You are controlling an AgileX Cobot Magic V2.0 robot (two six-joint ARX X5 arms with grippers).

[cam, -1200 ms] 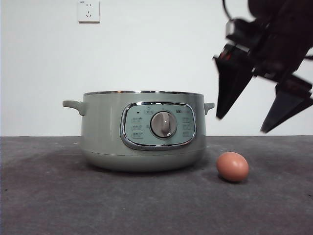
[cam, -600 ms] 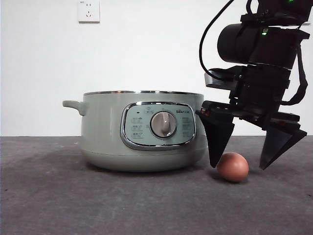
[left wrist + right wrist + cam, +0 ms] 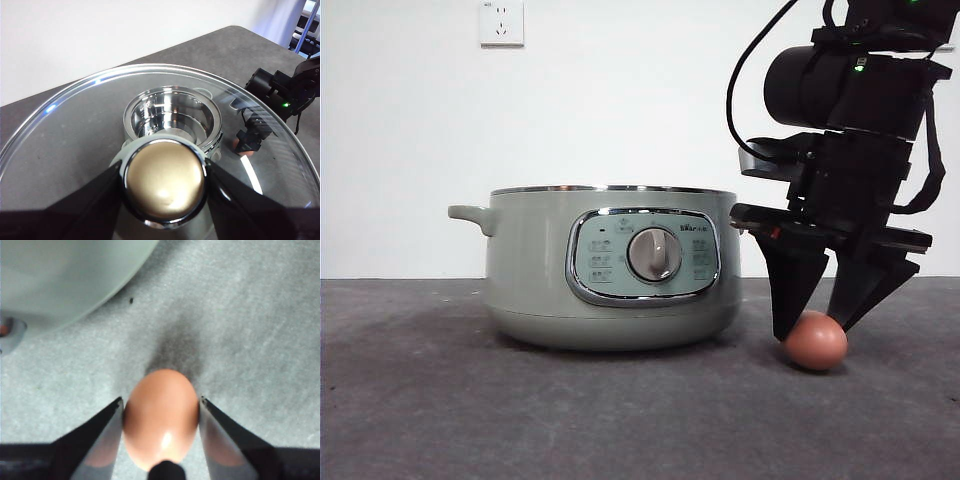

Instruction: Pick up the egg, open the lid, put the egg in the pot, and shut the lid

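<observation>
Egg [image 3: 816,340] on grey table [image 3: 420,400], just beside open pot [image 3: 610,268], bare tabletop clear toward near edge. Right gripper [image 3: 817,325] lowered over egg, jaws narrowed to touch both sides. Left gripper [image 3: 165,181] clamped on lid [image 3: 65,130] knob, lid held above pot. Wall socket [image 3: 501,22] behind.

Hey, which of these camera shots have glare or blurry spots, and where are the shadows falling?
Left wrist view: bright streaks of glare on the glass lid, its knob shiny and soft-focused between the left claw. Right wrist view: the egg is sharp with a small highlight, its dark shadow on the table; the pot is blurred. Front view: evenly lit, the right claw dark against the wall.
</observation>
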